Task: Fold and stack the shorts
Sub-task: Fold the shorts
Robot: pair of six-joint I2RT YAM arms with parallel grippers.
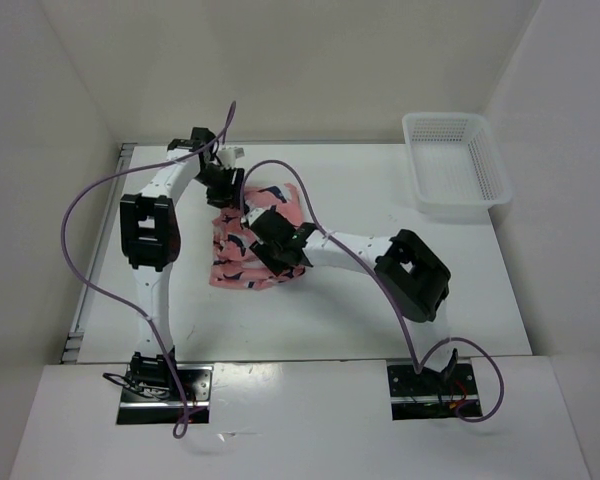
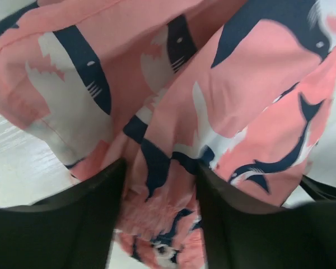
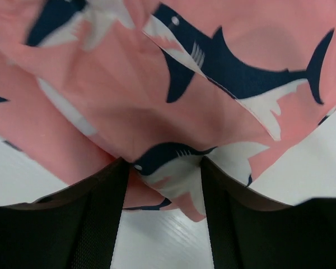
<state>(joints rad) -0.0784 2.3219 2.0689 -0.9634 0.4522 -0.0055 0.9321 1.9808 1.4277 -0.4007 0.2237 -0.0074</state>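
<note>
The shorts (image 1: 235,265) look light, limp and slightly slick, so pinch a hem or waistband edge; left gripper (image 2: 159,168) and right gripper (image 3: 163,162) both sit spread, cloth between the fingers.

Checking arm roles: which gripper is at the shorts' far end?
The left gripper, at the back edge of the shorts; the right gripper is over their near half.

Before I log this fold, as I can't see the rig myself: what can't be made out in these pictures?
- Top view: the left arm and right arm cover much of the shorts; fold unclear.
- Left wrist view: bunched fabric sits inside the left gripper; gripped or loose, cannot tell.
- Right wrist view: the frame edges cut off the shorts' outline.
</note>
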